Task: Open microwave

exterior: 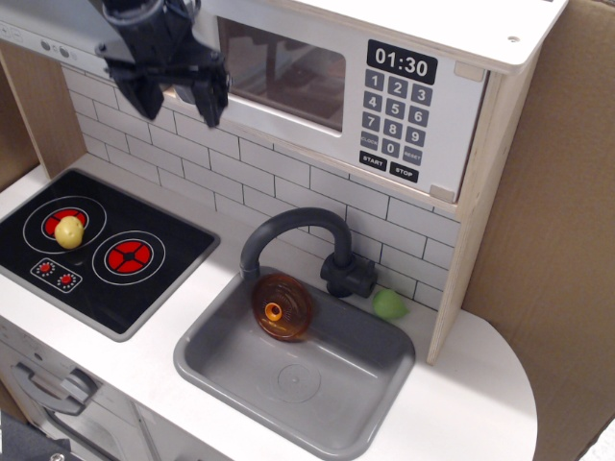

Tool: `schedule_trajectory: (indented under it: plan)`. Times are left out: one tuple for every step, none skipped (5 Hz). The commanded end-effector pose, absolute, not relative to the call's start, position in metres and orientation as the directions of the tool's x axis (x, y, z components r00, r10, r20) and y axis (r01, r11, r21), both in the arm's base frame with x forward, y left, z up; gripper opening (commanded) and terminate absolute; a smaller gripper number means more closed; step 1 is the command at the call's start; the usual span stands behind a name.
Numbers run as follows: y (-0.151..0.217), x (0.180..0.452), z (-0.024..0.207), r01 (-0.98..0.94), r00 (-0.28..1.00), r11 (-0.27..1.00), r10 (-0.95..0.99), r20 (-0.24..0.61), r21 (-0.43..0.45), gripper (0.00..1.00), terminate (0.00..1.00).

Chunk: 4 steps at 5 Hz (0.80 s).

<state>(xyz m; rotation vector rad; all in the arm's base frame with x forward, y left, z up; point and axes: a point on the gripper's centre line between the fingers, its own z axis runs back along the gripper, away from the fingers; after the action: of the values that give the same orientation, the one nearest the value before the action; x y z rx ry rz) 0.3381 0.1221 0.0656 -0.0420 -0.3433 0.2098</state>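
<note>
With its fingers spread and empty at upper left, the claw (171, 94) lines up on the microwave (336, 82) door's left edge; next, hook the handle and pull.

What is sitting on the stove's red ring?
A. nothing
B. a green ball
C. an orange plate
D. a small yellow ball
D: a small yellow ball rests on the far-left red ring of the stove; the orange plate is in the sink.
</note>
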Motion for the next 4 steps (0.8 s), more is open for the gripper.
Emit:
schedule_trajectory:
  plan:
    - [0.139, 0.360, 0.091, -0.238, 0.888, 0.970, 0.237, 0.394, -0.046, 1.00, 0.00]
    - [0.142, 0.364, 0.093, -0.244, 0.885, 0.969, 0.237, 0.400, -0.033, 1.00, 0.00]
    - [0.149, 0.366, 0.096, -0.251, 0.879, 0.968, 0.241, 0.411, -0.031, 1.00, 0.00]
    - [0.150, 0.368, 0.097, -0.251, 0.878, 0.967, 0.241, 0.412, -0.031, 1.00, 0.00]
